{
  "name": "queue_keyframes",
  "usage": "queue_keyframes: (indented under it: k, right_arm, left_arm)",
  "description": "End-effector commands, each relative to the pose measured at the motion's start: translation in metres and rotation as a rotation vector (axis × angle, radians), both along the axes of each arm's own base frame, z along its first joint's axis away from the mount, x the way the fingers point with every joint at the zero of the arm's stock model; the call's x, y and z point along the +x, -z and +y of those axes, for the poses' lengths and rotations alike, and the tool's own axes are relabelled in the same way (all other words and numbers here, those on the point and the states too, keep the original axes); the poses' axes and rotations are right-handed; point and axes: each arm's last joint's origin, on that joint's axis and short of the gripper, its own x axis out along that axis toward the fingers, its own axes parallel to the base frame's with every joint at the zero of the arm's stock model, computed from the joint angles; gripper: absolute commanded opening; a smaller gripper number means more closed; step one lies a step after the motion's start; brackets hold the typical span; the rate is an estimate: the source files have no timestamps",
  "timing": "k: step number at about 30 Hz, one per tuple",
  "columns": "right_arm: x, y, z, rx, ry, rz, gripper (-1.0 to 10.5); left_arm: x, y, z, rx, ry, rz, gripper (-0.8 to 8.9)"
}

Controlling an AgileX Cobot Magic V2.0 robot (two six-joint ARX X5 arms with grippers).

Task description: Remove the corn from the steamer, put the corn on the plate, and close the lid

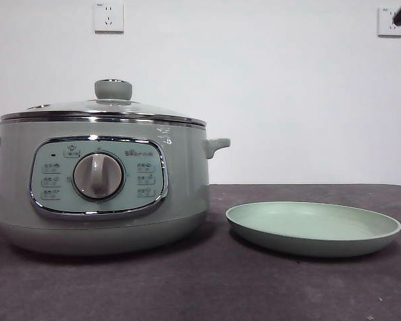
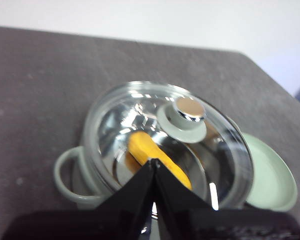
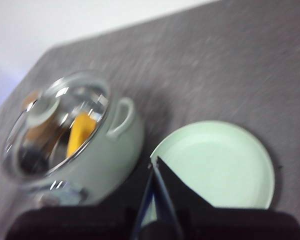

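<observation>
Front view, left to right. Item 1: steamer [image 1: 100, 194], grey-green cooker, dial facing the camera, glass lid [image 1: 103, 110] seated on its rim, knob upright at centre. Item 2: plate [image 1: 313, 229], pale green, bare, just beside the steamer on the dark table [image 1: 187, 287].

Item 3: corn [image 2: 157, 157], seen through the glass in both wrist views, lying flat on the steamer floor. Its long axis runs slantwise across the pot, one tapered end toward the knob side.

Item 4: left gripper [image 2: 154, 162], jaws closed to a point, held back short of the steamer. Item 5: right gripper [image 3: 156, 161], jaws likewise together, held up short of the plate.

Step in hand, judged: lid removal. Advice: part the jaws first, descend squarely on the knob, lift straight up.
</observation>
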Motion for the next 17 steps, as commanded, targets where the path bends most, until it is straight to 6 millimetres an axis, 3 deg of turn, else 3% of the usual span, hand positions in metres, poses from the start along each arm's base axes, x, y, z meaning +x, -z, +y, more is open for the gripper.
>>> queue_keyframes:
  k: [1, 4, 7, 9, 10, 12, 17]
  right_arm:
    - [0.005, -0.011, 0.002, -0.071, -0.098, 0.0, 0.0]
    - [0.011, -0.018, 0.002, -0.099, -0.115, 0.023, 0.1]
    - [0.015, -0.021, 0.002, -0.105, -0.112, 0.021, 1.3]
    - [0.016, -0.021, 0.002, -0.107, -0.108, 0.022, 2.4]
    - [0.016, -0.021, 0.002, -0.108, -0.106, 0.024, 2.9]
    - [0.016, -0.021, 0.002, -0.108, -0.106, 0.024, 3.3]
    - [0.016, -0.021, 0.002, -0.096, -0.1, 0.033, 3.3]
  left_arm:
    - [0.008, -0.008, -0.001, 0.025, 0.059, 0.019, -0.04]
    - [0.015, -0.011, -0.002, 0.017, 0.096, 0.05, -0.03]
    - [0.022, -0.01, -0.004, 0.002, 0.127, 0.072, 0.1]
    - [0.024, -0.008, -0.005, -0.003, 0.14, 0.085, 1.51]
    - [0.026, -0.008, -0.005, -0.003, 0.141, 0.09, 2.69]
    - [0.027, -0.007, -0.005, -0.002, 0.142, 0.096, 4.2]
    - [0.039, -0.007, -0.007, -0.007, 0.147, 0.081, 4.18]
